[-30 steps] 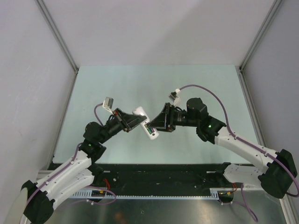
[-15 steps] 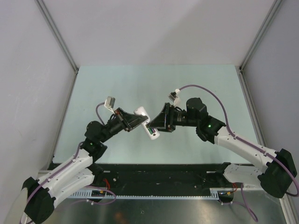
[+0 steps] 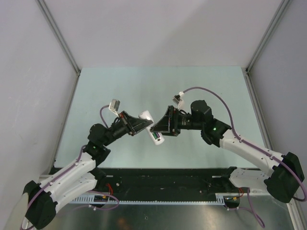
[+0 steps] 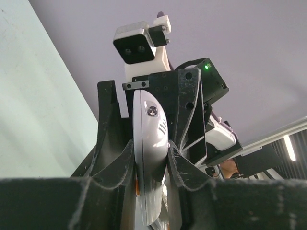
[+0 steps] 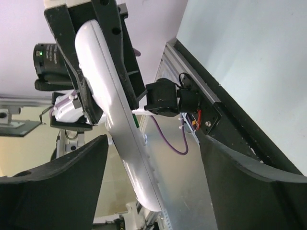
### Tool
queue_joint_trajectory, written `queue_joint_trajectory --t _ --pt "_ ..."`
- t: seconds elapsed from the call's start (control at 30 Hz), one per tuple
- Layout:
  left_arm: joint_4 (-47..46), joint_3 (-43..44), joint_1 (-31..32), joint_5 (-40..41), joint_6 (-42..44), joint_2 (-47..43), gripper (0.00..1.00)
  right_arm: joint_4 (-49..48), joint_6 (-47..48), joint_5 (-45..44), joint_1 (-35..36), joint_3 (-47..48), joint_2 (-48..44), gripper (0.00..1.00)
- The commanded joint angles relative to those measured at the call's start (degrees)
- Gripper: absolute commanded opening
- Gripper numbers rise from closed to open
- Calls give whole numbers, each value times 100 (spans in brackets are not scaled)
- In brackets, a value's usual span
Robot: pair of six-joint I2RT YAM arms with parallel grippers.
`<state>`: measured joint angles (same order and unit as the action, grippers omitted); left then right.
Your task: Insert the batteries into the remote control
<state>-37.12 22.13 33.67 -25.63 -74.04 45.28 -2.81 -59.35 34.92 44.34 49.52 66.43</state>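
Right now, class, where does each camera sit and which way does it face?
Top external: overhead and behind, facing down on the pale green table; both arms show.
Left wrist: facing along the left hand, shut on the small white oblong plastic remote control.
Right wrist: facing between the fingers of the open right hand.
Shared: both wrist views show the remote.

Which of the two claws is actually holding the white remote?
The left gripper: its fingers pinch the remote tightly from both sides. The right gripper only straddles the remote, with its fingers spread far wider than it.
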Motion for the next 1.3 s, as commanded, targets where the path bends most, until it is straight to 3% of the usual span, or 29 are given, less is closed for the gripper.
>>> queue_joint_trajectory --t 0.0,0.17,0.33,0.5,0.53,0.67,0.77,1.0,1.27 --pt "-418 28 -10 -74 117 60 0 26 29 -2 -171 172 -69 86" --pt "-410 -33 -10 -39 319 174 0 131 143 112 -399 348 -148 94" --pt "-366 -103 -27 -30 434 262 0 254 344 112 -1005 410 -507 95" --pt "-287 -235 -54 -83 469 175 0 1254 1302 -695 -1646 410 -483 93" --pt "-261 -244 -62 -100 478 157 0 1396 1791 -1245 -1674 410 -404 91" --pt "-58 -323 -106 -346 487 17 0 1862 2592 -3030 -1551 418 289 81" --pt "240 -420 -185 -460 548 -255 0 1767 3102 -4105 -1411 401 668 80" --pt "759 -657 -466 -610 654 -766 0 1133 3720 -4098 -1603 752 2221 77" --pt "882 -710 -625 -707 786 -915 0 484 4151 -4573 -1595 1007 3138 72"
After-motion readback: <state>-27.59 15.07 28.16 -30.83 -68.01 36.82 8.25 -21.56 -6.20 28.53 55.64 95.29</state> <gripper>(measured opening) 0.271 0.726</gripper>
